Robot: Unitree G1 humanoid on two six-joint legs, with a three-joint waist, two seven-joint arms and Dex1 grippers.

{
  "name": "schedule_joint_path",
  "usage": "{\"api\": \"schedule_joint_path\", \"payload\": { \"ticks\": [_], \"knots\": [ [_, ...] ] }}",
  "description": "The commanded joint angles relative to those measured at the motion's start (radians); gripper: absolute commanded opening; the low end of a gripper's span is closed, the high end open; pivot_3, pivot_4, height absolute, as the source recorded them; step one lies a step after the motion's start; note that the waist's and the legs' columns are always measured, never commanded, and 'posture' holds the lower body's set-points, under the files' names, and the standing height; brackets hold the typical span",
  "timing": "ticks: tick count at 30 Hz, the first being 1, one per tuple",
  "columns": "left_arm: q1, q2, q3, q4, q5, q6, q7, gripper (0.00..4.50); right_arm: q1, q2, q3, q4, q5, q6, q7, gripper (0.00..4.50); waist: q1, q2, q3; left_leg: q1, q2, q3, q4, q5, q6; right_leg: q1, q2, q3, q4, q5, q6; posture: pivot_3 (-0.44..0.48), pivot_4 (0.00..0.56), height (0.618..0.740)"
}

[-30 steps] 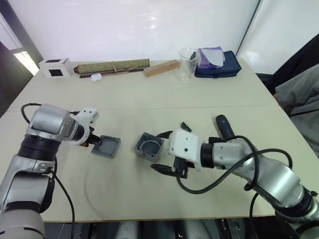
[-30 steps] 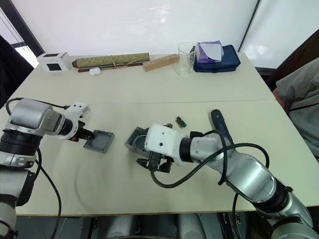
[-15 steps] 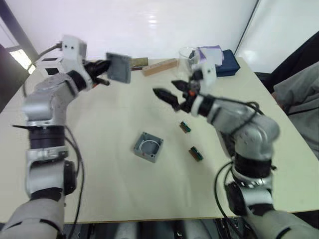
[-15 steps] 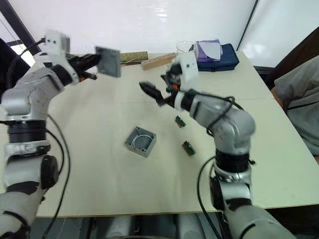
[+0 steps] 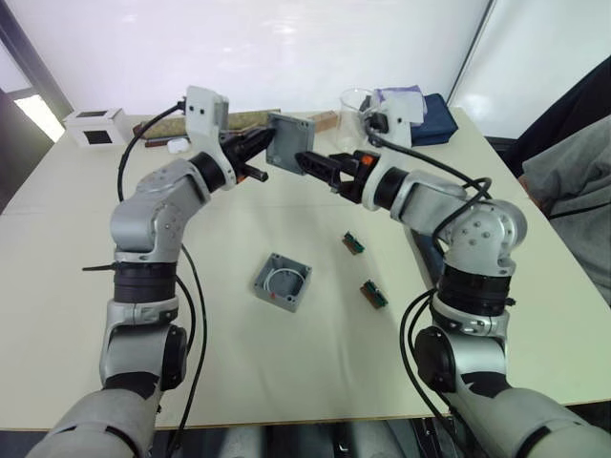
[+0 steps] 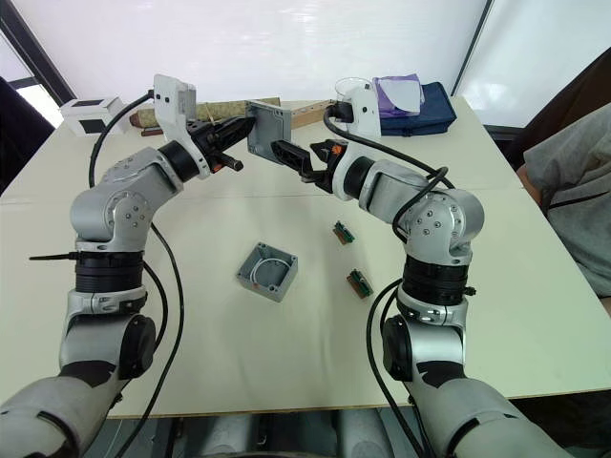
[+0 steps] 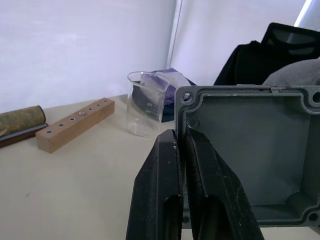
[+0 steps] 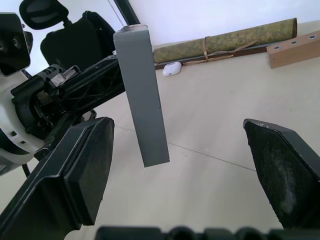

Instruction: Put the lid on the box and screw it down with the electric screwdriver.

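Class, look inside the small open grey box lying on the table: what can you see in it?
Inside the small square grey plastic box a white wire ring lies against the walls. The near walls cover part of the floor, so anything there cannot be seen.

Both head views look forward and down over the surface from slightly offset eyes. Each wrist view looks along its end effector, close on the lid, which all views share.

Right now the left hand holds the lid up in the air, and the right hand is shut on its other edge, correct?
Not quite. The left hand does hold the lid up, but the right hand is open, its fingers apart on either side of the lid without touching it, as the right wrist view shows.
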Motion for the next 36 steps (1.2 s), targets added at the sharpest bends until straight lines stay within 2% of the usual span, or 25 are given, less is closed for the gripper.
{"api": "schedule_joint_path", "payload": {
  "ticks": [1,5,6,7,11,17,20,21,23,24,26,28,30,31,33,35,36],
  "knots": [
    [-0.03,0.004,0.0,-0.035,-0.023,-0.006,-0.014,0.0,-0.007,-0.004,-0.01,-0.045,0.023,-0.005,-0.006,3.97,0.0,0.0,0.0,0.0,0.0,0.0,0.0,0.0,0.0,0.0,0.0,0.0,0.0,0.0,0.0,0.0,0.15,0.74],
    [-0.032,0.004,-0.005,-0.04,-0.03,0.003,-0.023,0.0,-0.003,-0.003,-0.007,-0.058,0.032,-0.014,-0.007,2.77,0.0,0.0,0.0,0.0,0.0,0.0,0.0,0.0,0.0,0.0,0.0,0.0,0.0,0.0,0.0,0.0,0.15,0.74],
    [-0.031,0.005,-0.007,-0.039,-0.029,0.002,-0.024,0.0,-0.003,-0.003,-0.006,-0.06,0.034,-0.016,-0.008,2.24,0.0,0.0,0.0,0.0,0.0,0.0,0.0,0.0,0.0,0.0,0.0,0.0,0.0,0.0,0.0,0.0,0.15,0.74],
    [-0.029,0.006,-0.008,-0.038,-0.029,0.002,-0.025,0.0,-0.002,-0.003,-0.007,-0.062,0.037,-0.018,-0.01,2.02,0.0,0.0,0.0,0.0,0.0,0.0,0.0,0.0,0.0,0.0,0.0,0.0,0.0,0.0,0.0,0.0,0.15,0.74],
    [-0.023,0.009,-0.018,-0.044,-0.034,0.007,-0.039,0.0,0.005,-0.002,-0.003,-0.072,0.05,-0.024,-0.015,0.35,0.0,0.0,0.0,0.0,0.0,0.0,0.0,0.0,0.0,0.0,0.0,0.0,0.0,0.0,0.0,0.0,0.15,0.74],
    [-0.02,0.021,-0.032,-0.046,-0.033,0.016,-0.058,0.0,0.019,-0.002,0.009,-0.087,0.065,-0.028,-0.013,0.33,0.0,0.0,0.0,0.0,0.0,0.0,0.0,0.0,0.0,0.0,0.0,0.0,-0.001,0.0,0.0,0.0,0.15,0.74],
    [-0.021,0.045,-0.047,-0.044,-0.028,0.026,-0.087,0.96,0.03,-0.003,0.015,-0.097,0.067,-0.038,-0.007,0.33,0.0,0.0,0.0,0.0,0.0,0.0,0.0,0.0,0.0,0.0,0.0,0.0,-0.001,0.0,0.0,0.0,0.15,0.74],
    [-0.025,0.053,-0.042,-0.035,-0.025,0.016,-0.094,1.4,0.036,-0.006,0.02,-0.102,0.066,-0.047,0.0,0.33,0.0,0.0,0.0,0.0,0.0,0.0,-0.001,0.0,0.0,0.0,0.0,0.0,-0.001,0.0,0.0,0.0,0.15,0.74],
    [-0.037,0.155,-0.027,0.001,-0.07,0.124,-0.193,2.25,0.056,-0.02,0.047,-0.119,0.041,-0.087,0.017,0.33,-0.005,0.0,0.0,0.0,0.0,0.0,-0.001,0.0,0.0,0.0,0.0,0.0,-0.001,0.0,0.0,0.0,0.15,0.74],
    [-0.046,0.239,-0.002,0.023,-0.104,0.165,-0.276,2.57,0.073,-0.034,0.066,-0.133,0.013,-0.129,0.027,0.33,-0.013,0.001,0.0,0.0,0.0,0.0,-0.001,0.0,0.0,0.0,0.001,0.0,-0.001,0.0,0.0,0.0,0.15,0.74],
    [-0.066,0.356,0.044,0.068,-0.157,0.227,-0.362,2.57,0.145,-0.109,0.14,-0.179,-0.085,-0.26,0.084,0.33,-0.027,0.001,0.001,0.0,0.001,-0.001,-0.004,0.0,0.0,-0.001,0.002,0.0,-0.002,0.0,0.0,0.0,0.15,0.74],
    [-0.065,0.396,0.044,0.089,-0.16,0.226,-0.38,2.57,0.202,-0.181,0.219,-0.219,-0.173,-0.384,0.146,0.33,-0.027,0.001,0.001,0.001,0.001,0.0,-0.007,0.0,0.0,-0.002,0.002,0.0,-0.003,0.0,0.0,0.0,0.15,0.74],
    [-0.051,0.407,0.05,0.115,-0.145,0.205,-0.372,1.96,0.285,-0.312,0.37,-0.276,-0.349,-0.601,0.248,0.33,-0.02,0.002,0.001,0.001,0.001,0.0,-0.011,0.0,0.0,-0.002,0.002,0.0,-0.006,0.0,0.0,0.0,0.15,0.74],
    [-0.033,0.413,0.048,0.112,-0.145,0.204,-0.383,1.67,0.332,-0.394,0.459,-0.279,-0.492,-0.79,0.293,0.33,-0.018,0.002,0.002,0.001,0.0,0.0,-0.011,0.0,0.0,-0.001,0.001,-0.001,-0.008,-0.001,0.0,0.0,0.15,0.74],
    [0.004,0.423,0.03,0.096,-0.141,0.202,-0.411,0.9,0.398,-0.534,0.588,-0.23,-0.79,-1.203,0.292,0.33,-0.021,0.002,0.002,0.0,0.0,0.0,-0.011,0.0,0.0,-0.001,0.001,0.0,-0.01,-0.001,0.001,0.0,0.15,0.74],
    [0.027,0.426,0.018,0.084,-0.141,0.203,-0.43,0.08,0.431,-0.582,0.631,-0.179,-0.874,-1.373,0.313,0.33,-0.025,0.0,0.003,0.0,0.0,0.001,-0.011,0.0,-0.001,-0.001,0.0,0.0,-0.011,-0.001,0.001,0.0,0.15,0.74],
    [0.05,0.425,0.004,0.066,-0.143,0.207,-0.439,0.03,0.451,-0.593,0.642,-0.155,-0.901,-1.454,0.313,0.33,-0.027,-0.001,0.004,0.001,0.0,0.001,-0.011,0.001,-0.001,-0.001,0.0,0.0,-0.011,-0.001,0.001,0.0,0.15,0.74]
  ]
}}
